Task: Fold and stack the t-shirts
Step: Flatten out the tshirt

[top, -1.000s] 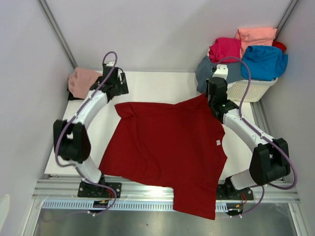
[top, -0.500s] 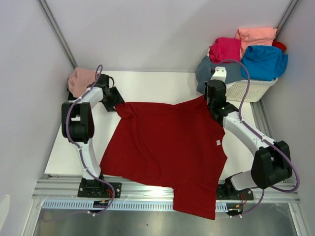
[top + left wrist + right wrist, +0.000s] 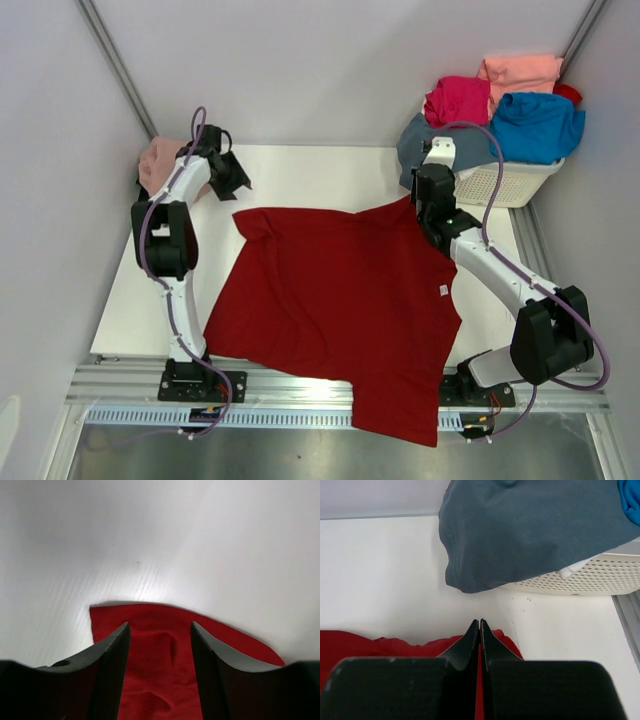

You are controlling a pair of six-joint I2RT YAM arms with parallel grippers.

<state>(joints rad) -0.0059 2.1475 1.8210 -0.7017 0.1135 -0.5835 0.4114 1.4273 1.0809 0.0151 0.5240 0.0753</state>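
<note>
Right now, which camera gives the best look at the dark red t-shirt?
Top external: the dark red t-shirt lies spread over the table, one part hanging off the near edge. Left wrist shows only one corner beyond the left end effector; right wrist shows just a strip of its edge.

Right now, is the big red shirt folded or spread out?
Spread out. The red shirt lies flat across the table, one end hanging off the near edge.

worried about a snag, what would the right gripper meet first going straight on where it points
Beyond the dark red t-shirt below it, bare table, then probably the grey-blue t-shirt hanging from the basket; depth is unclear.
</note>
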